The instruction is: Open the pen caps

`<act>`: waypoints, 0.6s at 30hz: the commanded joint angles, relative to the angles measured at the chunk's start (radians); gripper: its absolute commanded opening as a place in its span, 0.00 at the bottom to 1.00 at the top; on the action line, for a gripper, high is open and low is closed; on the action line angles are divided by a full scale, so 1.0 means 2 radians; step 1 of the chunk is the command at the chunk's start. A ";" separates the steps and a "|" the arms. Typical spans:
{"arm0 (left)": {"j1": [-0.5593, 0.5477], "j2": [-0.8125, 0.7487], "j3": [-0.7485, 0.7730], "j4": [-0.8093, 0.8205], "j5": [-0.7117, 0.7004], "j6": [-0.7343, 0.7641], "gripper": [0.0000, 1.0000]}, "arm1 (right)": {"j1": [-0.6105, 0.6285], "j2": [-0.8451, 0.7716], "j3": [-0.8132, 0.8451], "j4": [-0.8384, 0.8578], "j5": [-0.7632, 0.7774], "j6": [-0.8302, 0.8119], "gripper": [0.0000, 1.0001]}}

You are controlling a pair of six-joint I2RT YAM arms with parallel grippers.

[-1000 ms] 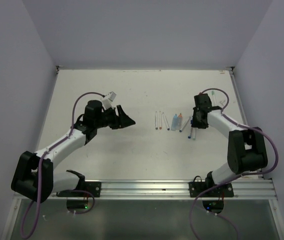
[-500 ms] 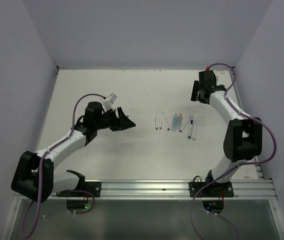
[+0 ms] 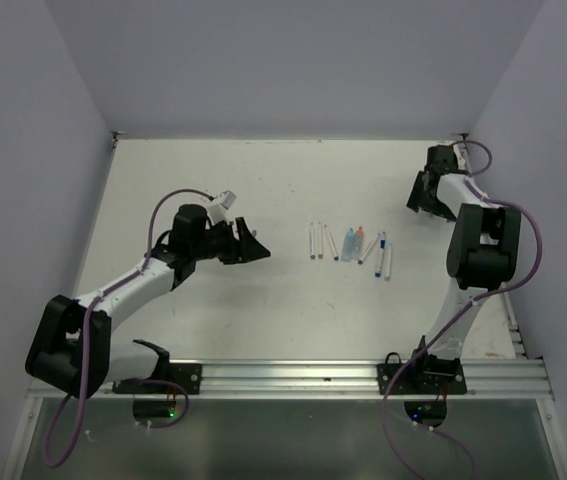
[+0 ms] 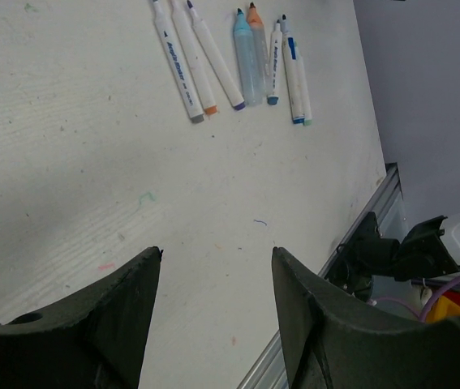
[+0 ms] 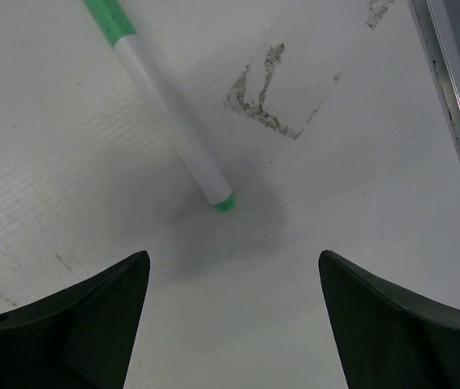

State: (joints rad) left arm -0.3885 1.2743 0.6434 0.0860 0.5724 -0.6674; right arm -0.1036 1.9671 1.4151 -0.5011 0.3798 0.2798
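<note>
- The right gripper [image 5: 231,258] hangs low near the far right edge of the table [image 5: 359,162], jaws spread wide and holding nothing. Just ahead of it lies a green pen [image 5: 169,105], and its green cap [image 5: 109,18] appears to be on, at the end farthest from the fingers.
- The left gripper [image 4: 213,253] hovers left of centre, jaws apart and empty too. The other pens [image 4: 178,65] lie in a tight row mid-table, well apart from it.
- First risk: the green pen is slim and round, so we judge that a closing finger could roll it aside, perhaps toward the nearby table edge.
- Second risk: pinching the white barrel alone opens nothing — one gripper must hold the barrel and the other the cap, and the left one is far off.
- Third risk: the pens in the row touch or nearly touch, so wide fingers may nudge neighbours or catch two at once.
- We cannot make out the green pen from above.
</note>
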 commanded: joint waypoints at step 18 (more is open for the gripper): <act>0.003 0.036 0.024 0.003 0.008 0.010 0.61 | -0.053 0.100 0.125 -0.019 -0.181 -0.026 0.81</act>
State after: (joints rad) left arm -0.3866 1.3483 0.6510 0.0811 0.5751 -0.6605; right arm -0.1982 2.1468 1.6081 -0.5041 0.0929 0.2520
